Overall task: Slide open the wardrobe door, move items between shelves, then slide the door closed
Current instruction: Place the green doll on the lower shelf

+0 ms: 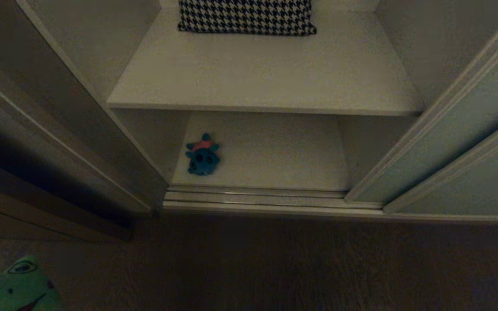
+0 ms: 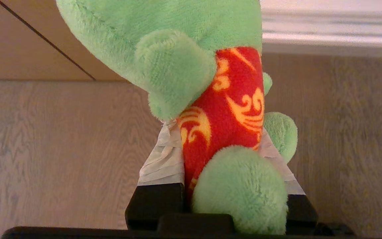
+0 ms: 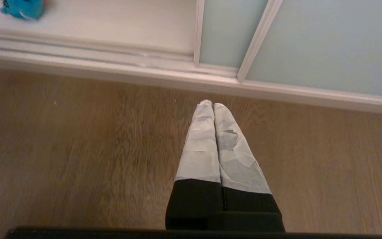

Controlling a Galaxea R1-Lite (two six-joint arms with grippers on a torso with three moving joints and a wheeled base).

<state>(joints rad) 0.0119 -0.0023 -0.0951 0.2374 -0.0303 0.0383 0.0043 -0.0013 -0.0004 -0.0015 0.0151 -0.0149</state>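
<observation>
A: Wood floor point(image 1: 301, 263) in front, open wardrobe past it. Biggest first: sliding door point(image 1: 461, 142) is pushed over to the right, pale green panel, opening clear. So step one reads as done.

B: Shelves?

A: Upper shelf point(image 1: 266, 73) carries only the checked cushion point(image 1: 247, 16) at the back. Bottom shelf point(image 1: 270, 151) has the blue toy point(image 1: 202, 154) near its left front corner, just behind the floor track point(image 1: 253, 196).

B: And the frog?

A: Frog point(image 2: 191, 66) is off the shelves, low at the robot's left over the floor. Left gripper point(image 2: 216, 156) is pinching it round the red belly, taped fingers point(image 2: 164, 159) either side of the body, head pointing away from the wrist.

B: Right one?

A: Right gripper point(image 3: 213, 109) parked above the floor near the door's bottom rail, fingers pressed together, nothing in them.

B: Progress call?

A: Middle, I'd say. Door open, one toy in hand but not yet set down on any shelf. Left: place frog, maybe shift the blue one, then slide the door closed.
</observation>
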